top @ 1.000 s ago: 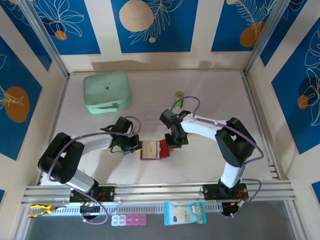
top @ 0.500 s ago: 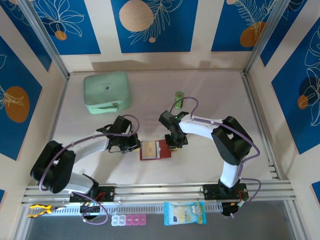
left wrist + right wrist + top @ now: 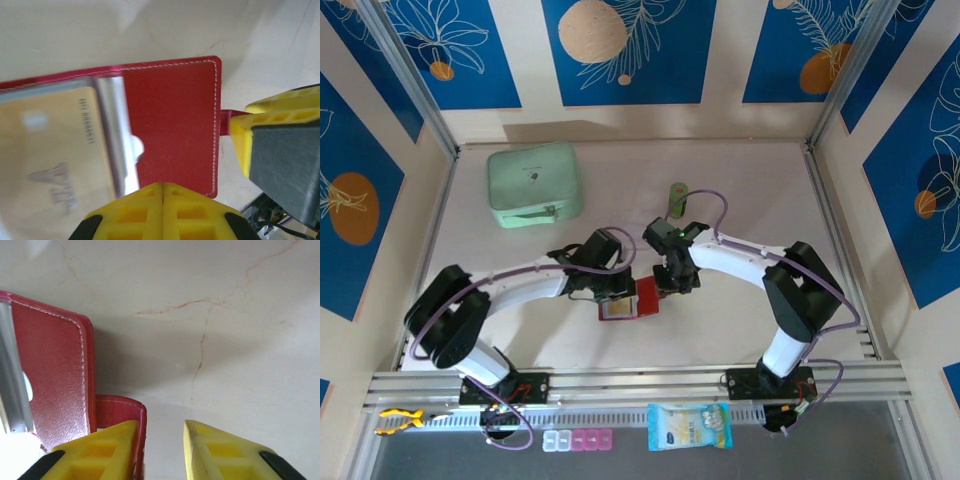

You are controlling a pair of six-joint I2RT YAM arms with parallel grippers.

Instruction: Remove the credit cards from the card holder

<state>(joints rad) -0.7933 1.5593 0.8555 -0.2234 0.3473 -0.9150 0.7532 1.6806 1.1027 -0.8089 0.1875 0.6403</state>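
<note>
Red leather lay open and flat on the table (image 3: 750, 200) — the card holder (image 3: 646, 296), sitting between the two claws near the front middle. No card was out yet. One tan card (image 3: 50, 145) sat inside the clear sleeve (image 3: 112, 135) on the holder's left half, and none lay loose on the table, so all of the pulling looked still to be done. The left claw (image 3: 163, 199) was pressed shut with nothing between its fingers, low over the holder's edge. The right claw (image 3: 160, 445) stood slightly apart, gripping nothing, just beside the strap tab (image 3: 120, 412). Compared with a second earlier, the left arm had swung in from beside the holder to over its card side — the holder itself had hardly shifted.
</note>
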